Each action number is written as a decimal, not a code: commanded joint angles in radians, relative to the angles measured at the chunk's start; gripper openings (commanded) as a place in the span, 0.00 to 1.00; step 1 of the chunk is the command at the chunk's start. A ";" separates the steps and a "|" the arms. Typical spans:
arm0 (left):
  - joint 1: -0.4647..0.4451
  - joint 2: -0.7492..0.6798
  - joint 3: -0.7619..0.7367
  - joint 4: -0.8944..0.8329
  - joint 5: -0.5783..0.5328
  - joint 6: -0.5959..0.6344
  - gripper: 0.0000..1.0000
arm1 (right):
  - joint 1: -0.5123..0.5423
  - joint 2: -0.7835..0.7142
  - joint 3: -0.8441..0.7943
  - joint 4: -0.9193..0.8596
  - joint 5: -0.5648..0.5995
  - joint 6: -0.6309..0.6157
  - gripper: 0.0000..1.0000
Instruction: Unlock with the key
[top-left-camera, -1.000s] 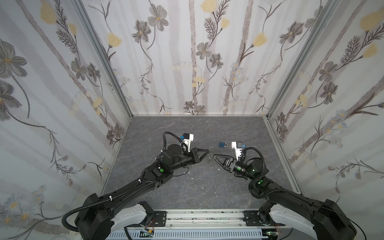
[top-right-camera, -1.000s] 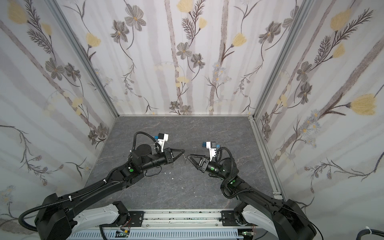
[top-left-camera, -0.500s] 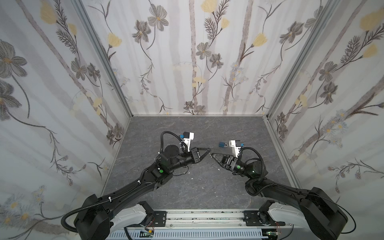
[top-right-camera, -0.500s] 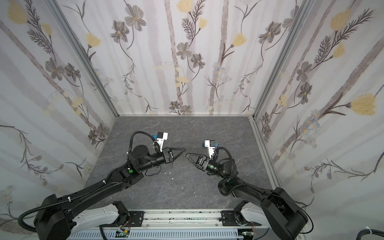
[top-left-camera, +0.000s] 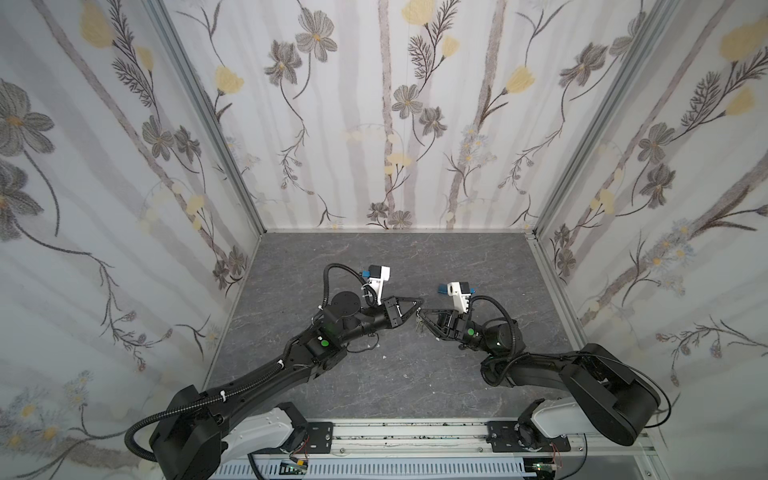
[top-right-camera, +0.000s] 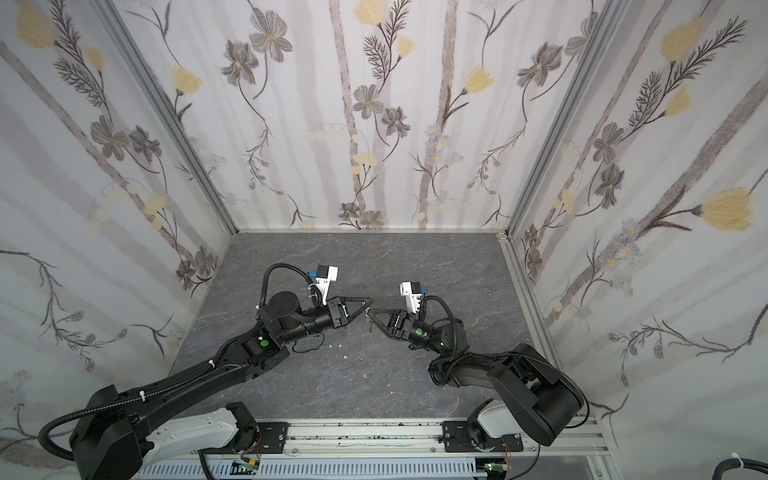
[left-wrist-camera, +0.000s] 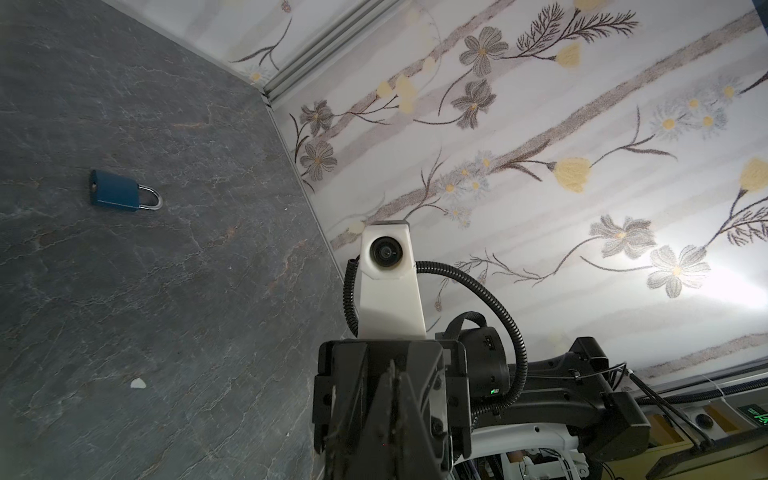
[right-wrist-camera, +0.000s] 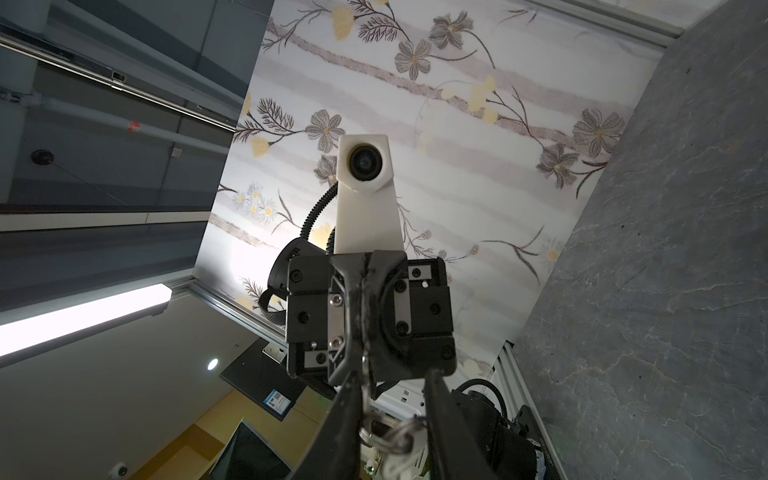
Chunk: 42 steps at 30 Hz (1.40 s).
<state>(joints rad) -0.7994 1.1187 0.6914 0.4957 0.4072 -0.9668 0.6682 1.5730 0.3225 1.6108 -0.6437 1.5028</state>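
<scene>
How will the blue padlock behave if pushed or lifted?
The blue padlock lies flat, so it would probably slide rather than roll. Its metal shackle suggests it is rigid and fairly heavy for its size.

Both top views give me soft, even light: the floral walls (top-left-camera: 374, 124) read bright, the grey worktop (top-left-camera: 395, 374) dimmer, with faint shadows under the arms (top-left-camera: 266, 374). The wide lens splays the corner posts (top-left-camera: 209, 116) outward. On the left wrist view the padlock (left-wrist-camera: 120, 193) is sharp, but a glare patch (left-wrist-camera: 715, 270) burns out the wall. The right wrist view is dim, its strip light (right-wrist-camera: 83, 320) blown white.
</scene>
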 joint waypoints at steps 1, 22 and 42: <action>-0.002 -0.005 0.001 0.066 0.010 -0.001 0.00 | 0.005 0.006 0.008 0.247 -0.014 0.046 0.20; 0.025 -0.109 0.028 -0.239 -0.034 0.057 0.52 | -0.003 -0.057 -0.003 0.085 -0.059 -0.088 0.00; 0.024 -0.036 0.060 -0.173 0.096 0.033 0.08 | -0.005 -0.198 0.057 -0.383 -0.082 -0.335 0.00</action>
<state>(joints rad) -0.7761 1.0824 0.7479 0.2893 0.4870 -0.9234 0.6643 1.3819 0.3683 1.2522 -0.7242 1.1984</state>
